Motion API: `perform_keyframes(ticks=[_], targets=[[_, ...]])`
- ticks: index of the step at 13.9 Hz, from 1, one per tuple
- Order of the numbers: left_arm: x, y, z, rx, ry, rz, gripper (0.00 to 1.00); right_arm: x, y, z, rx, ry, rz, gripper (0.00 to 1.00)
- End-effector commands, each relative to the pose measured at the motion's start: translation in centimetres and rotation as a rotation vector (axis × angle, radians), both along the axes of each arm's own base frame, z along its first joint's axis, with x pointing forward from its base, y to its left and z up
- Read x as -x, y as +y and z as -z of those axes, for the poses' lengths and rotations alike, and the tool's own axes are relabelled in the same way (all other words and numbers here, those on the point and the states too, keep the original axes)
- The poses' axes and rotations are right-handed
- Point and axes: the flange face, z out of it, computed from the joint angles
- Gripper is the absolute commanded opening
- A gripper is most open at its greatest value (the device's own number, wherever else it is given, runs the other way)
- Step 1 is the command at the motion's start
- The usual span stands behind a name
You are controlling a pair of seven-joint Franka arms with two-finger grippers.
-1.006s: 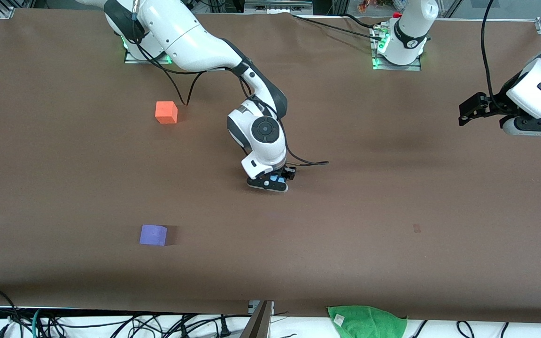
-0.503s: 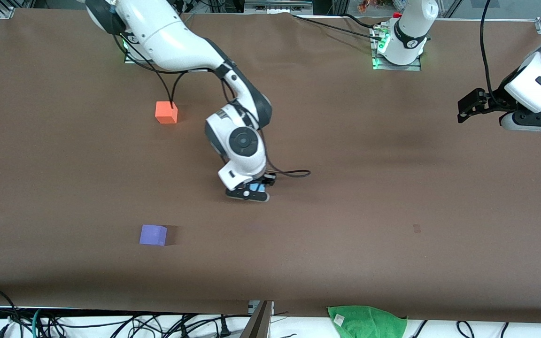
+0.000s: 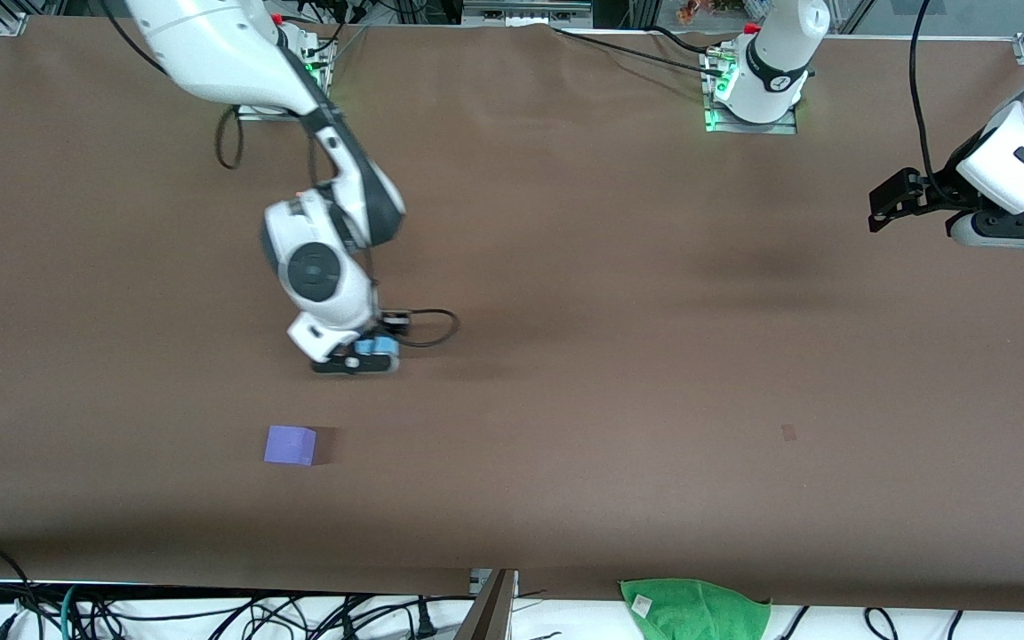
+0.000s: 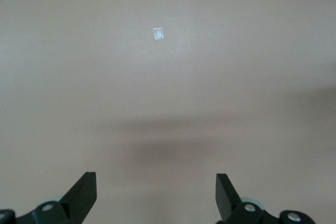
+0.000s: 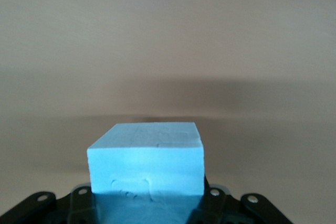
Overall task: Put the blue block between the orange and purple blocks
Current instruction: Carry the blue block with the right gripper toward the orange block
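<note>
plain brown desk (image 3: pixel 619 373), light sky-blue block (image 5: pixel 146 163) with no pattern, violet-purple block (image 3: pixel 290 444), glossy white arms with black joints, black pincer fingers (image 4: pixel 84 195), bright green cloth (image 3: pixel 697 609) at the desk edge, green lights glowing at the arm bases

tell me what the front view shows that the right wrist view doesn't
Only the front view shows both arms: the right gripper over the table between the block spots, the left gripper waiting open at the left arm's end, and the whole purple block. Only the right wrist view shows the blue block's faces close up. Both show the blue block gripped and the brown table.
</note>
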Motion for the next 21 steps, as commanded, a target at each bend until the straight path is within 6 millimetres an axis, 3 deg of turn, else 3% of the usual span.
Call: perform_keyframes(ticks=[1,3,11,14,16,17,20,21], targets=[[0.0,0.3,-0.2,-0.002,-0.008,0.018,1.00,2.4,-7.6,0.0,-0.009,0.035,-0.019,0.43],[-0.1,0.4,0.0,-0.002,-0.008,0.013,1.00,2.8,-9.5,0.6,-0.007,0.047,0.002,0.43],[-0.2,0.2,0.0,-0.001,0.007,0.016,1.00,3.3,-9.9,3.2,-0.035,0.026,0.054,0.44],[-0.2,0.1,0.0,-0.001,0.007,0.018,1.00,3.6,-10.0,4.2,-0.034,0.029,0.054,0.52],[-0.2,0.1,0.0,-0.001,0.008,0.018,1.00,3.4,-10.4,4.6,-0.034,0.029,0.063,0.91],[-0.2,0.1,0.0,-0.001,0.007,0.018,1.00,3.2,-10.7,4.3,-0.036,0.026,0.068,0.99],[-0.2,0.0,0.0,-0.001,0.007,0.012,1.00,2.3,-10.6,2.2,-0.043,-0.004,0.060,0.99],[-0.2,0.0,0.0,-0.001,0.008,0.012,1.00,1.7,-10.4,0.3,-0.050,-0.027,0.053,0.99]])
